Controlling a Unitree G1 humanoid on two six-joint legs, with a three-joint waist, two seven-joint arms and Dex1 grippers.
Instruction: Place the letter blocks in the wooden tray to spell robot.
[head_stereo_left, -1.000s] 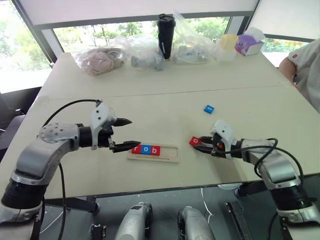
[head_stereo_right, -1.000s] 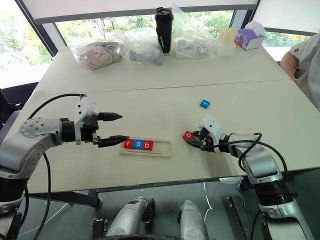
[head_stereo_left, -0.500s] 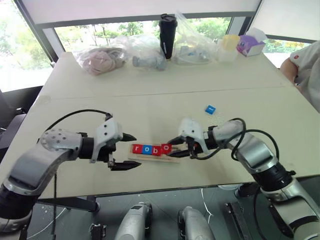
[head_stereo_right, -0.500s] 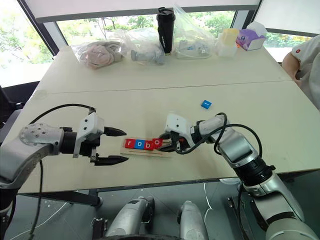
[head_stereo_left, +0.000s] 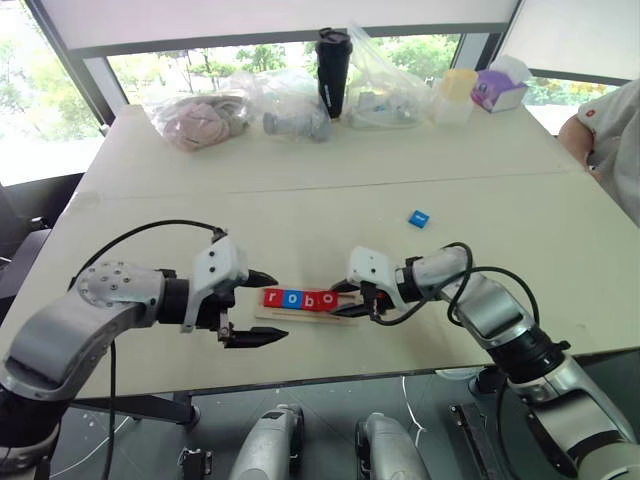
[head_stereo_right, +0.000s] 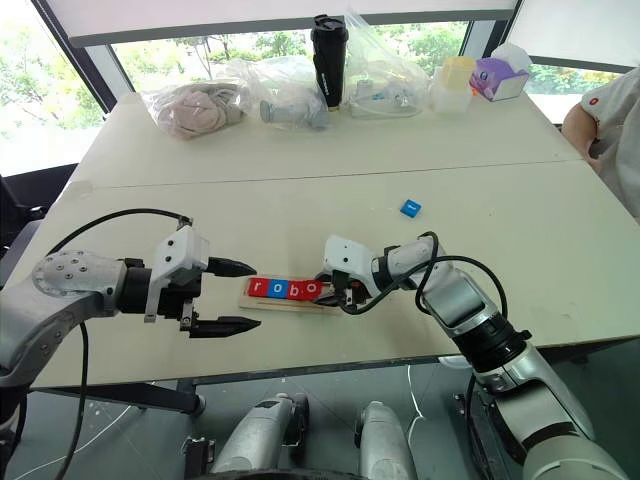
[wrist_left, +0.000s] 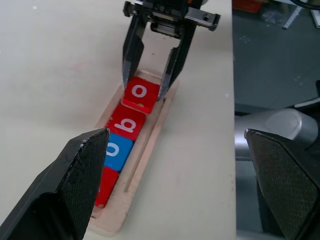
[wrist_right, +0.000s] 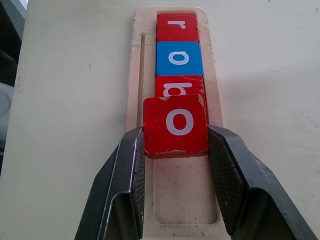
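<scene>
The wooden tray lies near the table's front edge. Three letter blocks sit in it in a row: red r, blue o and red b. My right gripper is shut on a red o block, held slightly tilted over the tray with its edge overlapping the b. My left gripper stands open just left of the tray and holds nothing. One blue block lies alone on the table to the right.
Along the far side stand plastic bags, a black tumbler, a yellow container and a purple tissue box. A person's arm shows at the right edge. The table's front edge runs just below the tray.
My right gripper carried the red o block left from the bare table to the tray, beside the b. My left gripper stayed by the tray, still open.
</scene>
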